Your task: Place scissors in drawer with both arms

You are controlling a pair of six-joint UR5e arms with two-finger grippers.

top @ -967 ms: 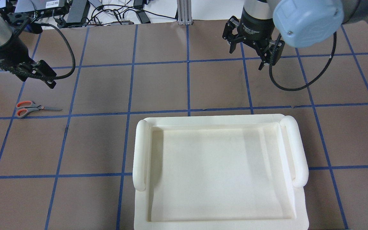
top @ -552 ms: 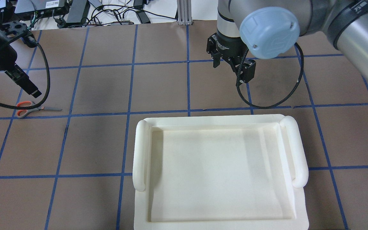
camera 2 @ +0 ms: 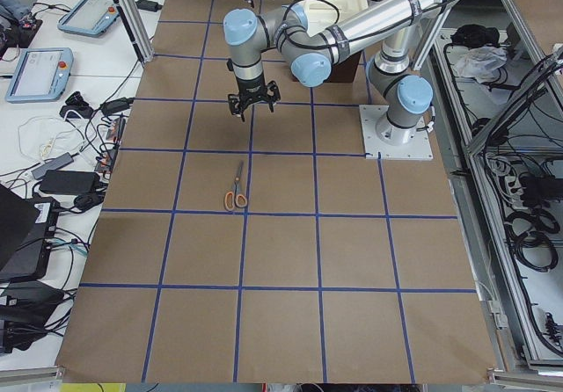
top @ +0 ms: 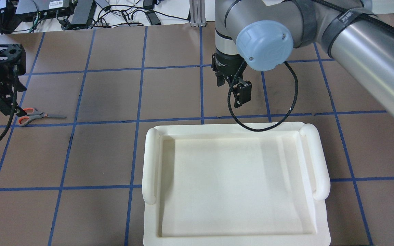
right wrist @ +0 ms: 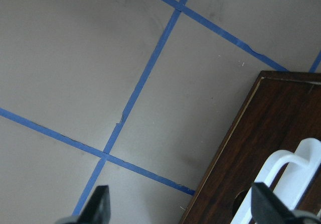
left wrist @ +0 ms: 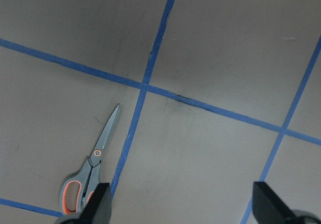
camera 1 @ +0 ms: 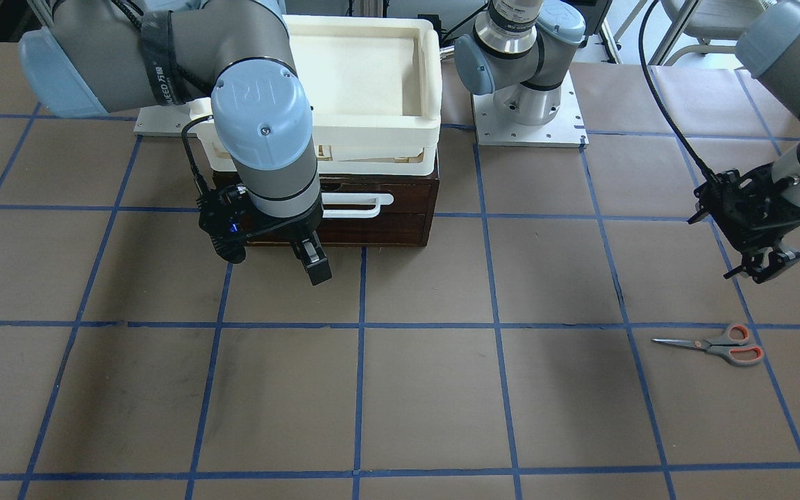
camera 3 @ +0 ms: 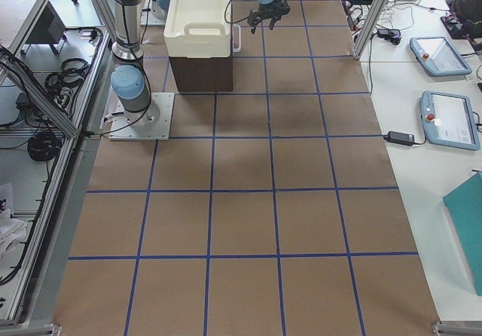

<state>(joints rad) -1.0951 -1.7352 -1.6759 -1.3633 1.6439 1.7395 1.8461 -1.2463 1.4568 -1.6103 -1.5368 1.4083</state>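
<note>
The scissors point(top: 34, 116) lie flat on the table at the left, blades pointing right; they also show in the front view point(camera 1: 716, 345) and the left wrist view point(left wrist: 93, 174). My left gripper point(top: 4, 102) is open and empty, hovering just by the handle end point(camera 1: 764, 267). The dark brown drawer point(camera 1: 386, 208) with its white handle point(camera 1: 355, 205) is closed under the cream tray. My right gripper point(top: 233, 89) is open and empty, just in front of the drawer's face; the right wrist view shows the drawer point(right wrist: 251, 148) and handle point(right wrist: 288, 179) at lower right.
The cream-white tray point(top: 150, 160) sits on top of the drawer box and hides it from overhead. Cables and devices point(top: 80, 10) lie beyond the table's far edge. Blue tape lines grid the brown tabletop.
My right gripper has swung left and nearer, towards the tray's far edge. My left gripper has moved left and nearer, ending beside the scissors' handles. The scissors have not moved.
</note>
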